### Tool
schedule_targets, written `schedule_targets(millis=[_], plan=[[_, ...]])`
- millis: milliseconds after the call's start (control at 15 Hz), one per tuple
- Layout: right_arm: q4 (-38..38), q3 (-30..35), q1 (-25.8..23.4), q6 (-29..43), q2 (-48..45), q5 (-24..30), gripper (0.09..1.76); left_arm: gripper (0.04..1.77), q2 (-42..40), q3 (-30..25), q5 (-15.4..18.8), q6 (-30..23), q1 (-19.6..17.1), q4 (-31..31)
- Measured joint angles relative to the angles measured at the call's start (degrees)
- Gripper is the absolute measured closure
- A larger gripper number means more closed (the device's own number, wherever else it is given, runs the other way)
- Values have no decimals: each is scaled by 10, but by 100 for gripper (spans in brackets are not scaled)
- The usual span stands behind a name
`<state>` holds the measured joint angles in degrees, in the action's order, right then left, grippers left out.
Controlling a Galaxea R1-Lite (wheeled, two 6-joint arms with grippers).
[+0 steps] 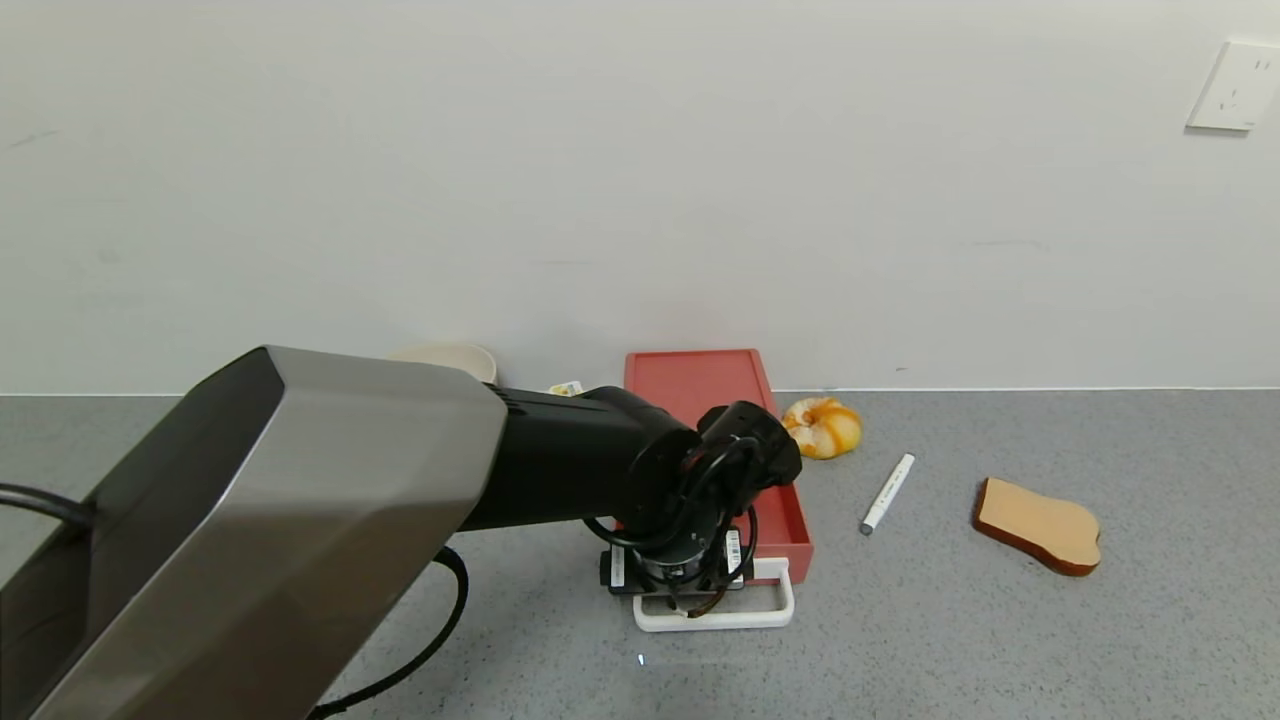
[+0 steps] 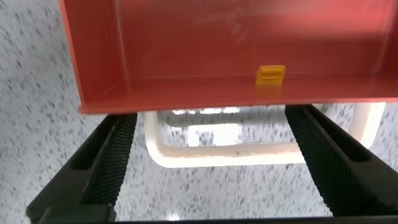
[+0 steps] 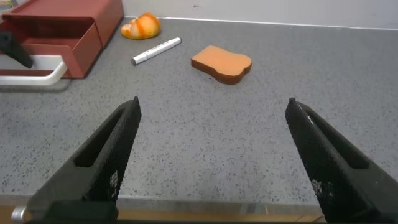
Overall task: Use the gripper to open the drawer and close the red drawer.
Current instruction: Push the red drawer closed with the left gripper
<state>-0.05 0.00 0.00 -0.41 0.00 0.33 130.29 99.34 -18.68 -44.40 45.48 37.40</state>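
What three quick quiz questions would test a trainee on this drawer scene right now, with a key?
1. True or false: the left gripper has its jaws spread on either side of the white handle.
2. Which item lies between the orange bread roll and the toast slice? A) marker pen B) spoon C) cup
3. Fill in: inside the drawer, a small ____ tab shows on its front wall.

Key: 1 true; 2 A; 3 yellow. The right gripper is open over bare counter, away from the drawer.
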Motion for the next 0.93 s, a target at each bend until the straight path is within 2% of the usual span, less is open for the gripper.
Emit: schedule_targets(millis=[333,933], plan=[[0,0,0,0,0,0,14,9,9,27,-14,22,-11,1],[0,0,0,0,0,0,14,9,30,74,-14,45,-30,0]])
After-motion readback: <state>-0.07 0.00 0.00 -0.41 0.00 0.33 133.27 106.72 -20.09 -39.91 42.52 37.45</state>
